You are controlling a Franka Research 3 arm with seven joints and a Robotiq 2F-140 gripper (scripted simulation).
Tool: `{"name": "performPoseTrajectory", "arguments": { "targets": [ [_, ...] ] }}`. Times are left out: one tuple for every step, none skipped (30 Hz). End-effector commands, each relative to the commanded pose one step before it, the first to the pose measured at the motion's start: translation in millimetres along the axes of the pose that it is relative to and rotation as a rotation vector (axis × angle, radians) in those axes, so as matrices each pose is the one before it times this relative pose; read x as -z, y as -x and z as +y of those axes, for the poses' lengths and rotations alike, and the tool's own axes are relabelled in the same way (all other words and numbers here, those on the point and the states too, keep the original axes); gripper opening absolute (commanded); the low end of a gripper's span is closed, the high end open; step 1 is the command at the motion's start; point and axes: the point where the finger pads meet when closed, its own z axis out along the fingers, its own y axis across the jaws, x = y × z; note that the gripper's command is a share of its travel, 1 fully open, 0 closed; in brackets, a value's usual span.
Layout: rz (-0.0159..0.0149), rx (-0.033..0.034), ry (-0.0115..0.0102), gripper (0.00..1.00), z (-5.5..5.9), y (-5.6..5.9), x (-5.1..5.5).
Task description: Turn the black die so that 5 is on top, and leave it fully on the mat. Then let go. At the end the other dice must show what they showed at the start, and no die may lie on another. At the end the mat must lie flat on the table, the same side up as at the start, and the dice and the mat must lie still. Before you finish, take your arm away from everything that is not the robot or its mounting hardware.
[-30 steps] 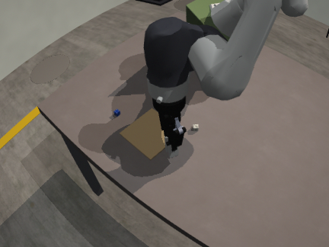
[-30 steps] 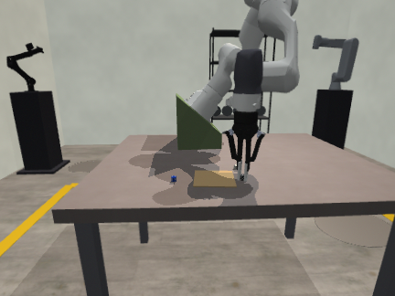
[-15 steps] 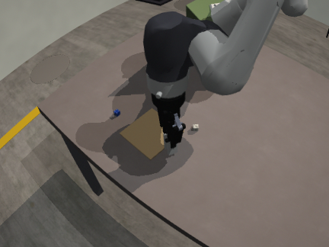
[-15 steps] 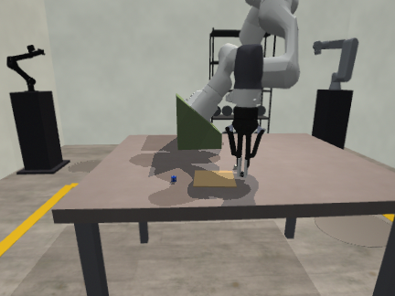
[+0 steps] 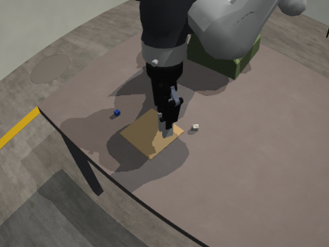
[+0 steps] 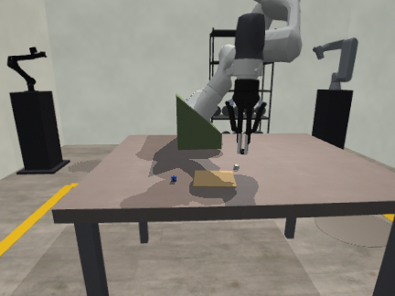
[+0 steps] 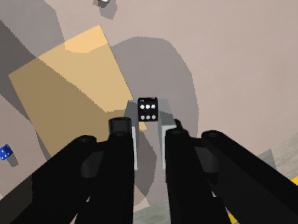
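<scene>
- The black die is hanging above the table, between the fingertips of the gripper, which is closing on two of its sides and gripping it
- Its dark face is pointing back towards the wrist view and showing six white pips, in two rows of three; a thin strip of another face is showing along one edge, too narrow to read
- The tan mat is lying flat on the table, partly in shadow
- Pips are serving as the readable markings: white dots are showing on the blue die and dark ones on the white die, both too small to count reliably
- In the exterior view the blue die is resting left of the mat, and the white die is sitting just off its far right corner; both are lying apart from the mat
- The green wedge is standing at the far left of the mat, well apart from it
- In the top view the gripper is covering part of the mat and hiding the black die
- Behind the table, a dark shelf rack is standing partly behind the arm
</scene>
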Motion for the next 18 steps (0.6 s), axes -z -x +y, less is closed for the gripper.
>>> {"name": "performPoseTrajectory", "arguments": {
  "targets": [
    [0.03518,-0.00562,0.00292,0.07,1.55,-11.17,2.85],
    [0.0,0.0,0.0,0.07,0.0,0.0,0.07],
    [0.0,0.0,0.0,0.07,0.0,0.0,0.0],
    [0.0,0.0,0.0,0.07,0.0,0.0,0.0],
    [0.0,0.0,0.0,0.07,0.0,0.0,0.0],
    [0.0,0.0,0.0,0.07,0.0,0.0,0.0],
    [0.0,0.0,0.0,0.07,0.0,0.0,0.0],
    [0.0,0.0,0.0,0.07,0.0,0.0,0.0],
    [0.0,0.0,0.0,0.07,0.0,0.0,0.0],
    [0.0,0.0,0.0,0.07,0.0,0.0,0.0],
    [0.00004,0.00339,-0.0001,0.07,-0.32,0.12,-0.01],
    [0.00027,0.02078,-0.0006,0.07,-1.94,0.74,-0.06],
    [0.00064,0.04808,-0.00128,0.07,-4.48,1.59,-0.15],
    [0.00105,0.07844,-0.00172,0.07,-7.29,2.17,-0.25],
    [0.00062,0.04815,-0.00084,0.07,-4.48,0.94,-0.17],
    [0.00021,0.01727,-0.00026,0.07,-1.61,0.26,-0.06],
    [0.00019,0.01535,-0.00022,0.07,-1.42,0.2,-0.05],
    [0.00017,0.0144,-0.00019,0.07,-1.33,0.17,-0.05]
  ]
}}
